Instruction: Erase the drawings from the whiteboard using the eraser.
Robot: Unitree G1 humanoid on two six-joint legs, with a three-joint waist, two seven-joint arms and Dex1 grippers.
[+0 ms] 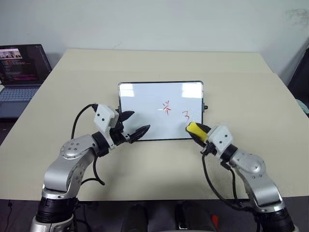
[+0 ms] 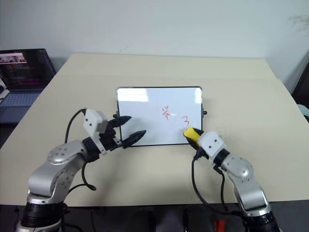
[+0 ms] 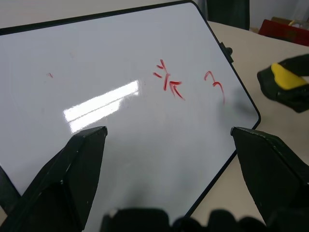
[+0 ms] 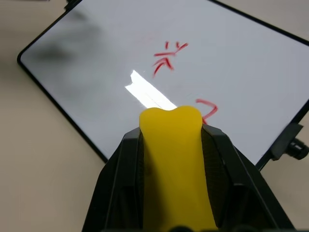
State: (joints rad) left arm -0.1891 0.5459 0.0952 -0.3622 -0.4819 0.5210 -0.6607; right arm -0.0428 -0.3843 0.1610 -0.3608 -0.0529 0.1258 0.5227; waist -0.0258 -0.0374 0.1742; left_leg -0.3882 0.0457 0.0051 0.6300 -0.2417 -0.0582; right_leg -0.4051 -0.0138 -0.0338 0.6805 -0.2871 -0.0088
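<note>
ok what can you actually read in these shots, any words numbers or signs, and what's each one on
"3": a red hand-drawn mark on the whiteboard, near the corner by the eraser.
Red scribble beside it on the whiteboard: star-like strokes, not readable as a letter or number.
Laptop screen: lines of text and a small picture, too small to read.
No label or brand can be made out on the eraser or the board's frame.

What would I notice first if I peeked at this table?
Probably the glossy white board with a thin black frame, lying in the middle of the beige table, with red scribbles near its right side. Next, the yellow eraser block pinched in the right gripper at the board's near right corner.
</note>
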